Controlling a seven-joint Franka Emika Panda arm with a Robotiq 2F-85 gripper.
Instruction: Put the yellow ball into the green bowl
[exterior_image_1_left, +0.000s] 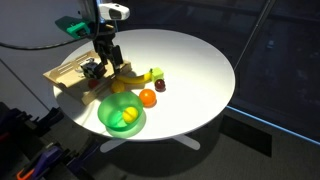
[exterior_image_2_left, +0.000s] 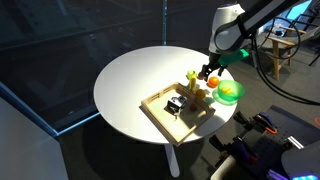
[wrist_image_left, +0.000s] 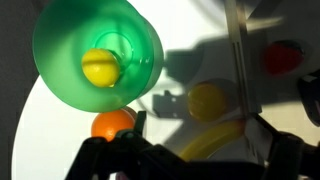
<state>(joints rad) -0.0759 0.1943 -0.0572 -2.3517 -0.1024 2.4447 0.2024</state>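
Observation:
The green bowl (exterior_image_1_left: 108, 112) stands at the table's front edge; it also shows in an exterior view (exterior_image_2_left: 237, 92) and in the wrist view (wrist_image_left: 60, 45). The yellow ball (exterior_image_1_left: 127, 120) lies inside the bowl, near the middle in the wrist view (wrist_image_left: 101, 67). My gripper (exterior_image_1_left: 109, 70) hangs above the table behind the bowl, over the banana. In the wrist view the gripper (wrist_image_left: 197, 135) has its fingers apart with nothing between them. It is apart from the bowl and the ball.
An orange ball (exterior_image_1_left: 148, 97) (wrist_image_left: 113, 124) lies next to the bowl's rim. A banana (wrist_image_left: 215, 140), a pale yellow-green block (wrist_image_left: 210, 100) and a dark red fruit (wrist_image_left: 283, 55) lie behind it. A wooden tray (exterior_image_1_left: 70, 72) with small objects stands near the table edge (exterior_image_1_left: 215, 100).

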